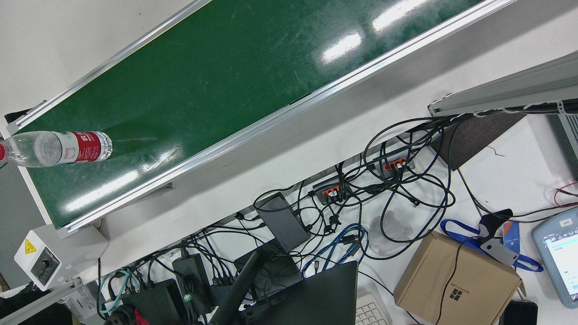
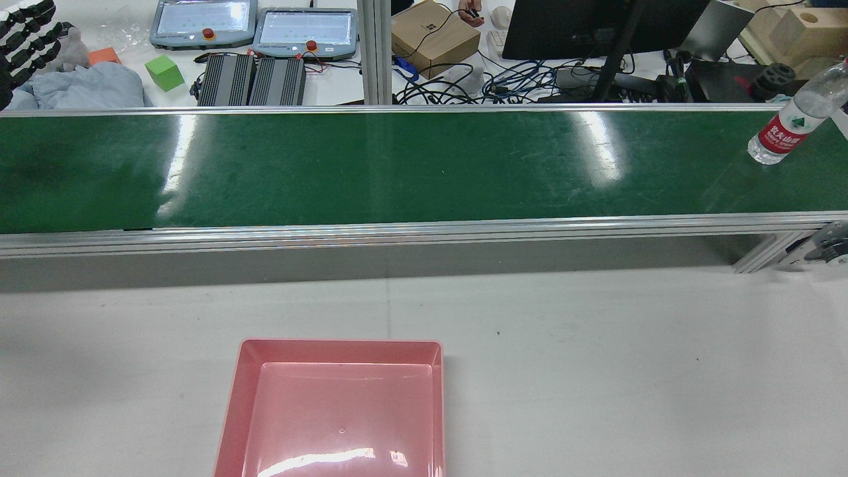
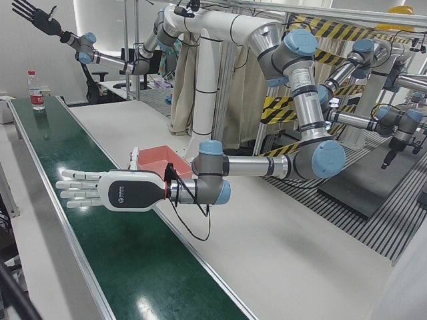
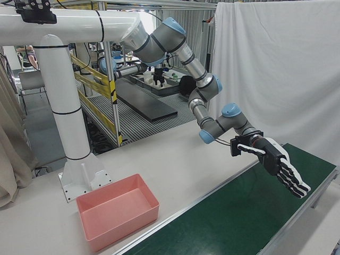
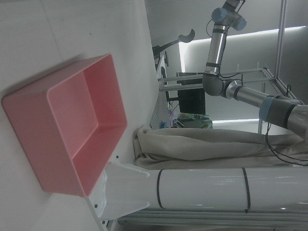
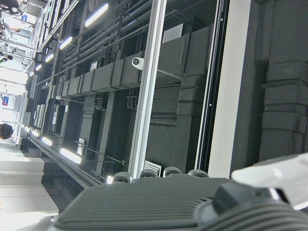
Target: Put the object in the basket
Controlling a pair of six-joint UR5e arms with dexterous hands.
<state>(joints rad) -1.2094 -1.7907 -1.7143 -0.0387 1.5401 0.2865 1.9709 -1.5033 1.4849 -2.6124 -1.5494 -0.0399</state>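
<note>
A clear water bottle point(image 2: 788, 126) with a red label stands upright at the right end of the green conveyor belt point(image 2: 397, 165); it also shows as the bottle point(image 1: 58, 148) and the bottle point(image 3: 35, 90). The pink basket point(image 2: 338, 344) sits empty on the white table on the robot's side of the belt, left of centre. My left hand point(image 3: 100, 190) hovers flat over the belt's left end, fingers stretched, holding nothing; it appears again as the left hand point(image 4: 279, 164) and the left hand point(image 2: 23, 40). My right hand point(image 3: 32, 13) is raised high near the bottle's end, fingers spread and empty.
Beyond the belt lie two teach pendants point(image 2: 265, 26), a green cube point(image 2: 163, 71), a cardboard box point(image 2: 434, 36), tangled cables point(image 1: 384, 194) and a monitor point(image 2: 596, 26). White table surface point(image 2: 629, 371) stretches right of the basket. The arms' white pedestal point(image 4: 69, 106) stands behind the basket.
</note>
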